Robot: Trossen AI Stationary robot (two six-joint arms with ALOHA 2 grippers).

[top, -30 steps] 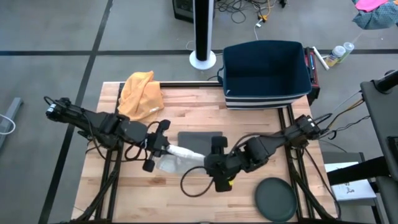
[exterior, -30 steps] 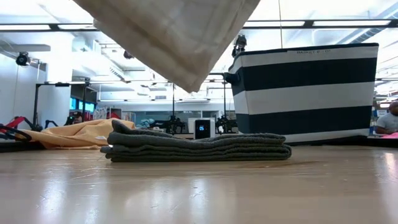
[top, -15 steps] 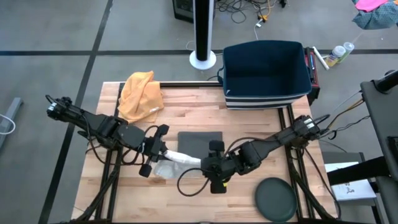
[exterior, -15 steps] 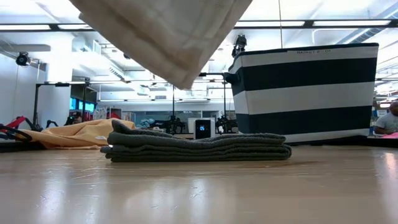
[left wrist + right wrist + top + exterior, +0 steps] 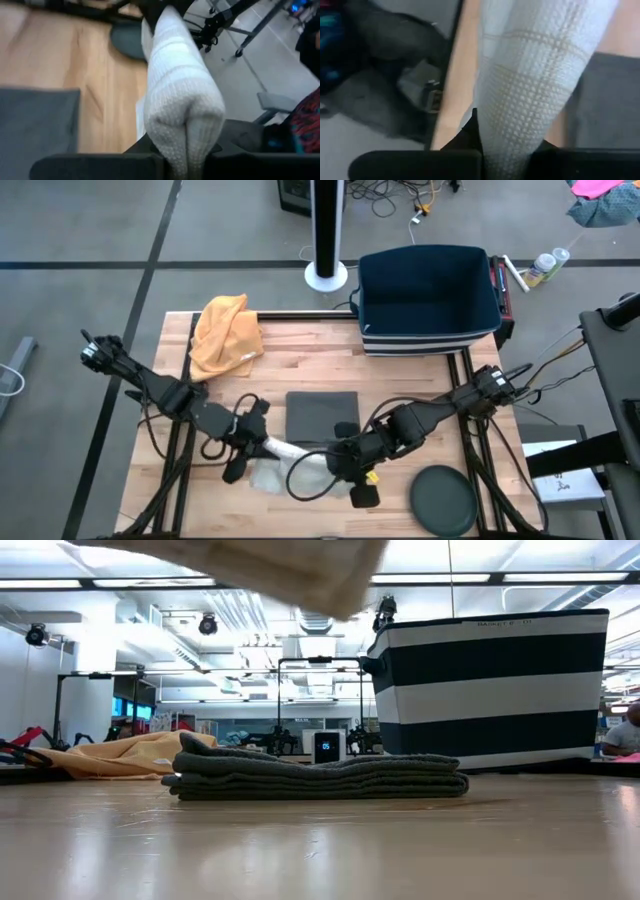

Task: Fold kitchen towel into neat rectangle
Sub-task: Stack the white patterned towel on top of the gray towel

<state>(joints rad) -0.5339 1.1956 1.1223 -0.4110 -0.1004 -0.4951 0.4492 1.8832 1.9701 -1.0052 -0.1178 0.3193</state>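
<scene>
Towel (image 5: 272,463), white, waffle-weave with faint stripes: lifted off the worktop (image 5: 300,345) near its front edge, bunched and stretched between the two grippers, slack part sagging toward the wood beneath. Not yet flat, no crease set; folding judged at an early stage, with spreading, halving and squaring all left to do.

Left gripper (image 5: 187,150): at front-left of centre, jaws pressed together on a gathered edge of the towel.

Right gripper (image 5: 507,150): at front centre, jaws pinching the opposite end of the cloth.

Folded grey towel (image 5: 322,413): neat rectangle, mid-worktop, just behind the work; serves as a likely model of the finished result.

Orange cloth (image 5: 226,330): crumpled, back-left corner.

Striped bin (image 5: 428,298): back-right edge.

Dark round disc (image 5: 443,500): front-right corner, apart from the grippers.
</scene>
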